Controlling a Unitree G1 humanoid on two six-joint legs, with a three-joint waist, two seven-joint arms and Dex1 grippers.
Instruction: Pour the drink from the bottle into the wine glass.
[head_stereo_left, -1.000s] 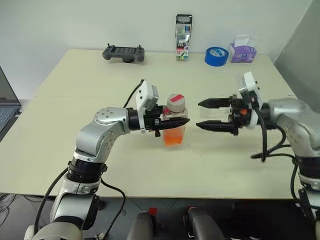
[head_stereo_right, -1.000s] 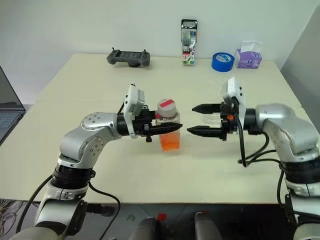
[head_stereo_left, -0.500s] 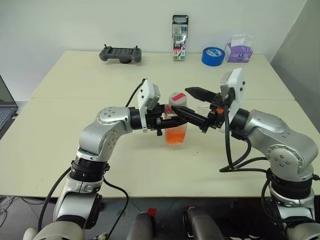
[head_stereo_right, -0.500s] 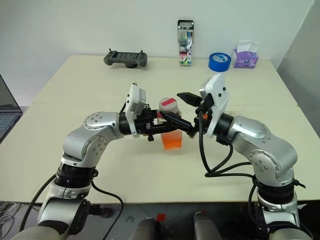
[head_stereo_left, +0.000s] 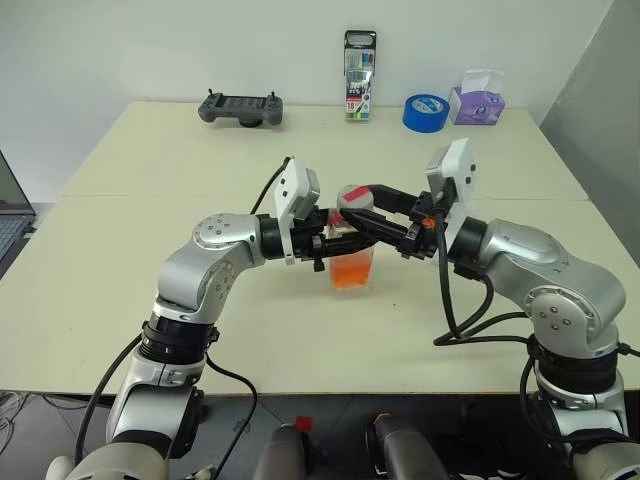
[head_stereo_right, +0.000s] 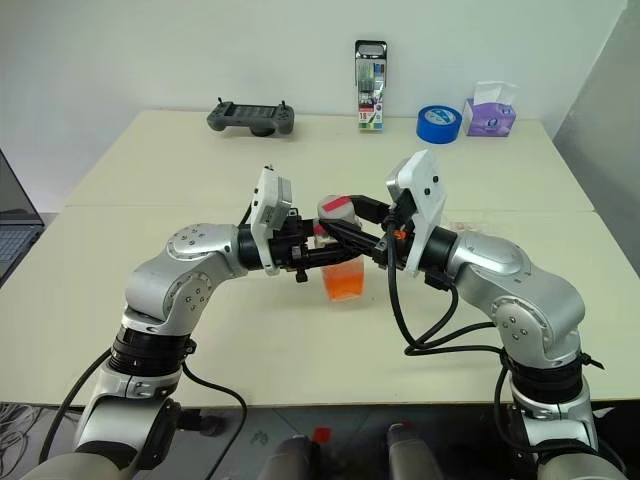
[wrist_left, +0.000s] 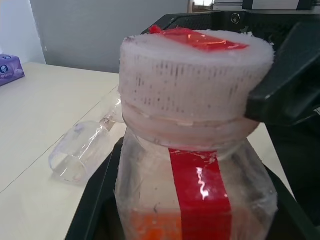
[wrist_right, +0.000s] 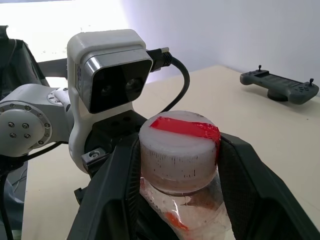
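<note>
Here the left tool (head_stereo_left: 352, 237) clamps the bottle (head_stereo_left: 351, 258) mid-bench; right tool (head_stereo_left: 362, 202) straddles its cap (wrist_right: 178, 142).
Light, thin-walled plastic (squeezable, likely slick): hold the body low, twist the ridged cap.

Your two head cams look fwd and down over the table (head_stereo_left: 120, 260) from above the arms; both share nearly the whole scene, incl. the bottle (head_stereo_left: 352, 245) mid-table and the far edge by the wall. Your left wrist cam sits v. close to the bottle, facing its cap (wrist_left: 195, 85) side-on. Your right wrist cam looks down on the same cap from close, w/ the left wrist's camera housing (wrist_right: 112, 70) just behind it.
</note>
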